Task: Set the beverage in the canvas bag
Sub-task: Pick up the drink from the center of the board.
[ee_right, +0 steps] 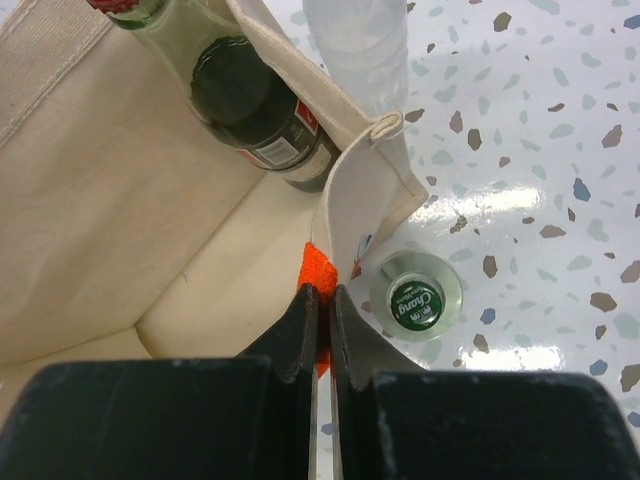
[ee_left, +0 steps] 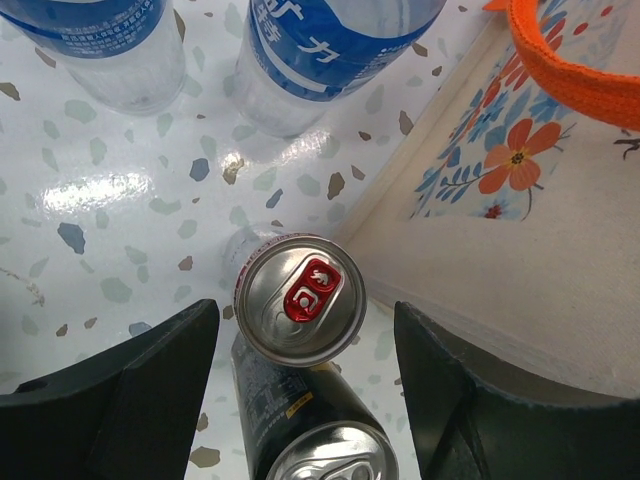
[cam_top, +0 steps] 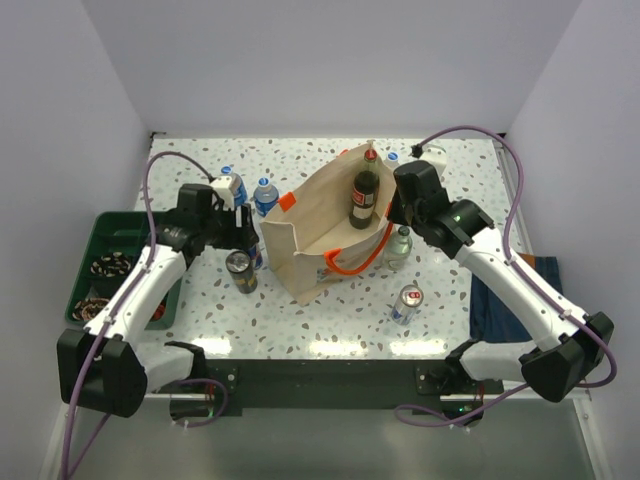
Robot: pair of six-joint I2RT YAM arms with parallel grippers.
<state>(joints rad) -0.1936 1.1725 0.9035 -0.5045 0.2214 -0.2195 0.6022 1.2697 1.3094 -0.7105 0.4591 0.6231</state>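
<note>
Below my left wrist, cut off: black can [ee_left: 300, 420] runs past the frame's bottom edge, print unreadable.
Left pincer [ee_left: 302, 312]: spread wide either side of the silver can [ee_left: 305, 297], not gripping it.
Right pincer [ee_right: 322, 293]: clenched on the rim of the canvas bag [ee_right: 100, 200], at the orange strap [ee_right: 310, 263].
Bag's look: beige, floral, open mid-table, dark bottle [cam_top: 364, 195] inside.

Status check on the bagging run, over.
Left gripper open, straddling silver can, black can close alongside. Right gripper shut on canvas bag rim. Dark bottle inside bag.
</note>
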